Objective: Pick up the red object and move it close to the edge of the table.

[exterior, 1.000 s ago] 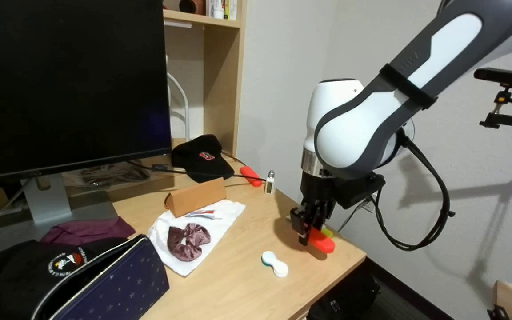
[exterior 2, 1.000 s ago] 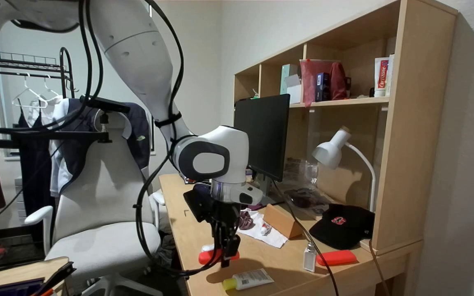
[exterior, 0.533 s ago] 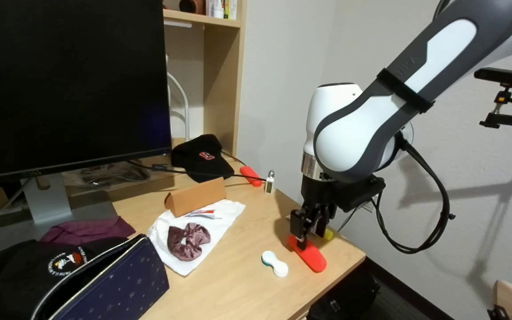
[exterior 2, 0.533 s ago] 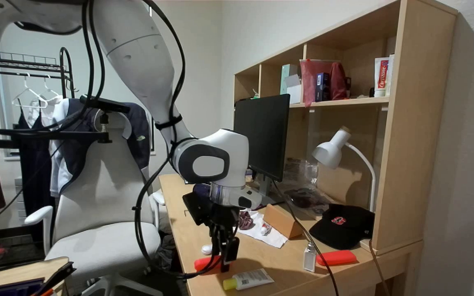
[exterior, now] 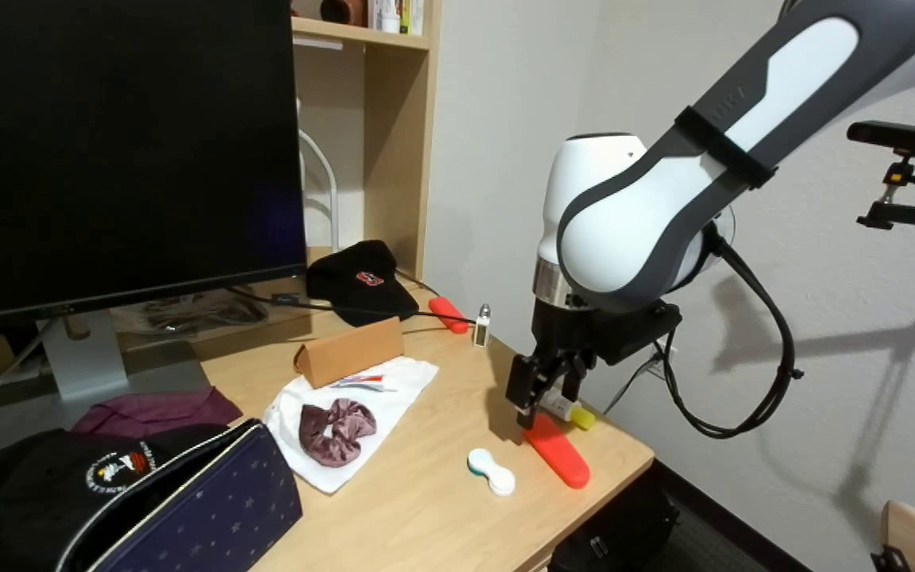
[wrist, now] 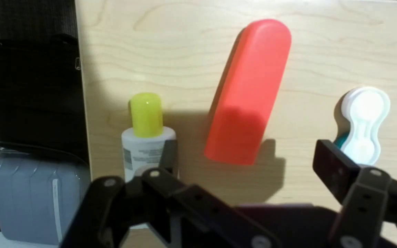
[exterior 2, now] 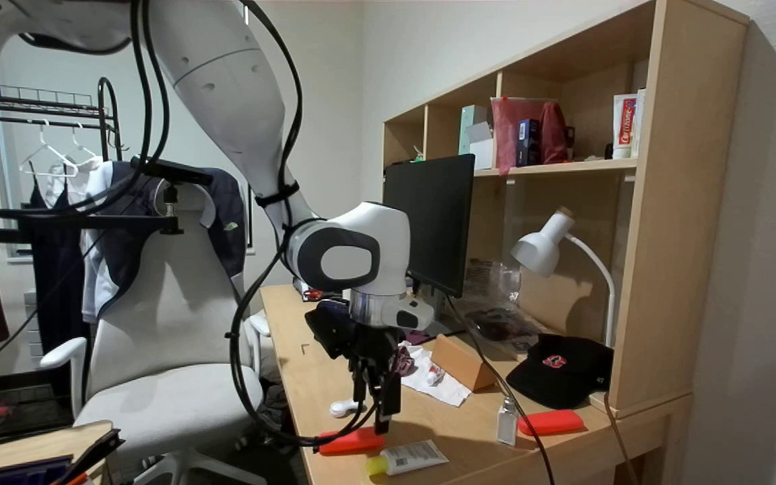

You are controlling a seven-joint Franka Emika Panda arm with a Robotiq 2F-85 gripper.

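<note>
The red object [wrist: 253, 89], a smooth bar, lies flat on the table [wrist: 322, 51]. In the wrist view its rounded end points to the table edge at the top of the picture, with a short strip of wood between. In both exterior views the bar [exterior: 558, 454] rests near the table's corner; in the second a cable crosses in front of the bar [exterior 2: 354, 442]. My gripper [wrist: 248, 158] is wide open above the bar's near end. Nothing is between the fingers [wrist: 336, 168], and they stand apart from the bar. The same gripper [exterior: 549, 403] hangs over the tabletop.
A white tube with a yellow cap [wrist: 146, 113] lies beside the bar, partly under one finger. On the other side is a white lens case [wrist: 364, 127]. Farther back are a small glass bottle [exterior 2: 506, 423], another red bar [exterior 2: 553, 422] and a tan case [exterior: 353, 351].
A second ago the red bar hung tilted in my gripper. It has come down onto the table, the gripper has opened off it, and the arm has since risen slightly.
</note>
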